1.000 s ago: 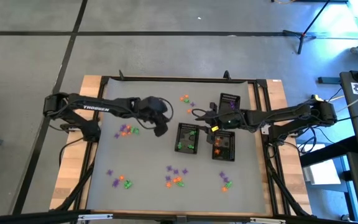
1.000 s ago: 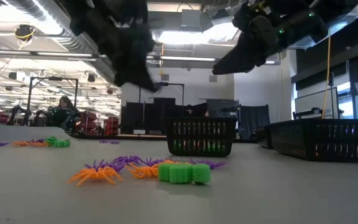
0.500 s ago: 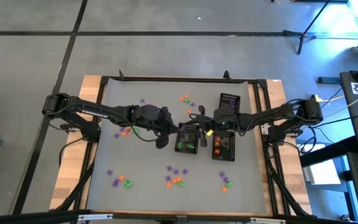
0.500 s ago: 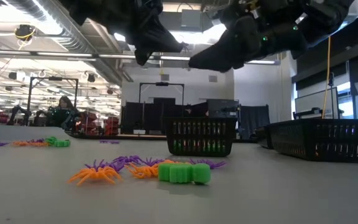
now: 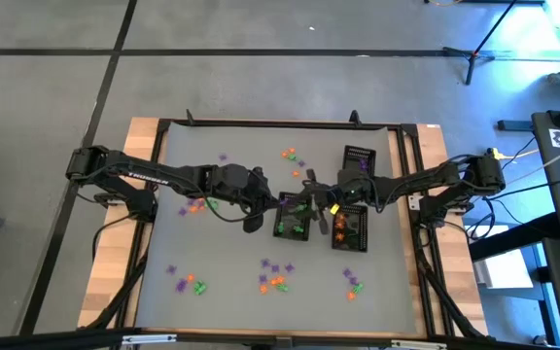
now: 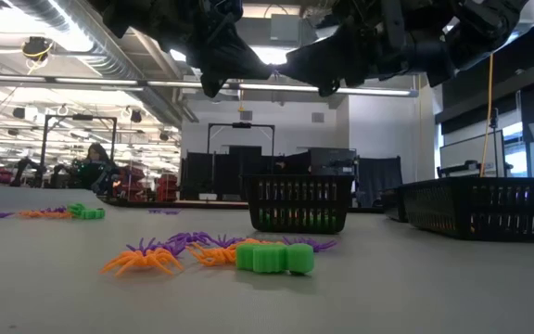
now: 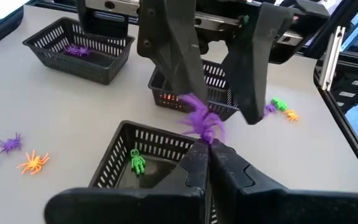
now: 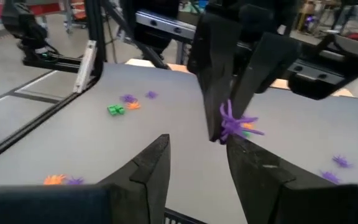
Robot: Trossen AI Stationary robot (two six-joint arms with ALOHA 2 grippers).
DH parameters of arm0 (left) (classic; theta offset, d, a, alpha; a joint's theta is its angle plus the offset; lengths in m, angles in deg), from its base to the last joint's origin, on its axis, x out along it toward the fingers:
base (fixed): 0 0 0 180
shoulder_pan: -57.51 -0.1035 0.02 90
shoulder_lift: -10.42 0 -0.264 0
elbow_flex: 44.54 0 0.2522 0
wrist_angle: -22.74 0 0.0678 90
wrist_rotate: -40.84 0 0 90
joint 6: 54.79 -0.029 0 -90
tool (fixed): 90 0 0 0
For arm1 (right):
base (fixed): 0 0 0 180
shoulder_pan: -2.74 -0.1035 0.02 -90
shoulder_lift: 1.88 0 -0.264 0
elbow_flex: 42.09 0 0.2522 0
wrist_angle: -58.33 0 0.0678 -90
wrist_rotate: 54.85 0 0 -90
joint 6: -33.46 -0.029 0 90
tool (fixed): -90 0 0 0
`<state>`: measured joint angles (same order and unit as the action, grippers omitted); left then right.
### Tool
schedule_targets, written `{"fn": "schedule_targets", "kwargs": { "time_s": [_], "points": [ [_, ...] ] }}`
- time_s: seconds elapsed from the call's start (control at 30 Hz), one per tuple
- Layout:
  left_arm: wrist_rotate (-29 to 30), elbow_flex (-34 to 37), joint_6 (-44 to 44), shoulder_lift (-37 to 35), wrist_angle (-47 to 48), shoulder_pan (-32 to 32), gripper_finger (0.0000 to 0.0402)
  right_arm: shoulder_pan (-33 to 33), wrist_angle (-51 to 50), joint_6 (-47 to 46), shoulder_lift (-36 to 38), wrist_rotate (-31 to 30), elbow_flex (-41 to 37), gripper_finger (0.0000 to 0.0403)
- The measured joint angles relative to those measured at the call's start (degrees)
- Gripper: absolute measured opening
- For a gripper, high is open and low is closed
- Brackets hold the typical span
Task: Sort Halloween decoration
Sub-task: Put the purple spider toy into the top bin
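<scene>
Dangling purple spider (image 7: pixel 199 117) in left pincer (image 7: pixel 209 152)

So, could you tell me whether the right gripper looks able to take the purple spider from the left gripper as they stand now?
Probably yes: the left gripper pinches the purple spider above the baskets, and the right gripper faces it open, with nothing between them.

Both my arms reach in toward mid-tabletop, raised off it, tips facing and nearly meeting. Left hand (image 7: pixel 207 152): fingers pinched shut. Right hand (image 8: pixel 194 155): fingers parted, pointing at the left hand's tip.
</scene>
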<state>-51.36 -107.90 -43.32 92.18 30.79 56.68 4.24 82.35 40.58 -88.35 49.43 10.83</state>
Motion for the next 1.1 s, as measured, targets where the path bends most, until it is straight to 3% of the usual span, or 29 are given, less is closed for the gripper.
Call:
{"fn": "schedule_targets", "kwargs": {
  "time_s": [0.4,0.73,1.1],
  "points": [
    [-0.1,0.0,0.0,0.0,-0.8,2.9,0.0000,0.0,-1.6,-0.9,0.0,-3.3,0.0,0.0156],
    [3.5,0.0,-0.5,1.7,-3.7,2.9,0.0000,0.0,2.5,-4.0,0.0,4.7,0.0,0.0156],
    [3.8,0.0,-1.6,2.4,-4.4,2.5,0.0000,0.0,1.4,-4.0,0.1,4.8,0.0,0.0148]
  ]
}}
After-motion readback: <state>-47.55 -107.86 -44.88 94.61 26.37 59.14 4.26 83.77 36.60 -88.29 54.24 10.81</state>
